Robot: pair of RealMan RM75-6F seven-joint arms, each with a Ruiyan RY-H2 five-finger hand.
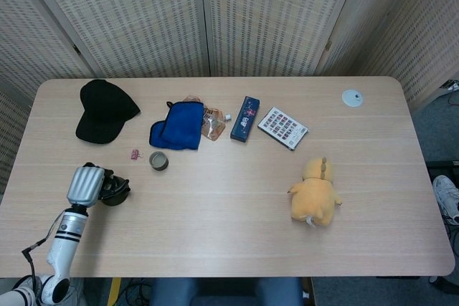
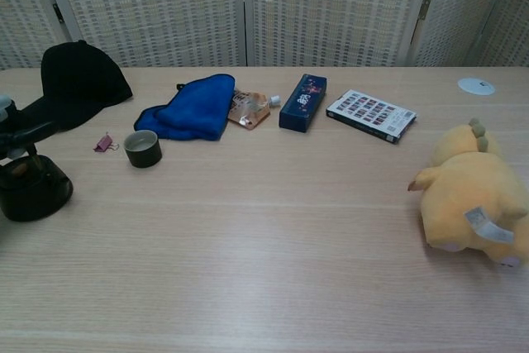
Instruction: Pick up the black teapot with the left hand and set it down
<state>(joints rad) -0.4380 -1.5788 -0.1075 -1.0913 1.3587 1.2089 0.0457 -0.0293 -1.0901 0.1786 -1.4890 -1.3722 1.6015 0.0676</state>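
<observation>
The black teapot stands on the table near the front left corner, and the chest view shows it at the far left edge. My left hand sits right beside it on its left, with dark fingers reaching over the pot's top. One finger slants upward, clear of the lid. The hand no longer grips the handle. My right hand appears in neither view.
A small dark cup and a pink clip lie just beyond the teapot. Further back are a black cap, a blue cloth, a blue box and a card box. A yellow plush toy sits to the right.
</observation>
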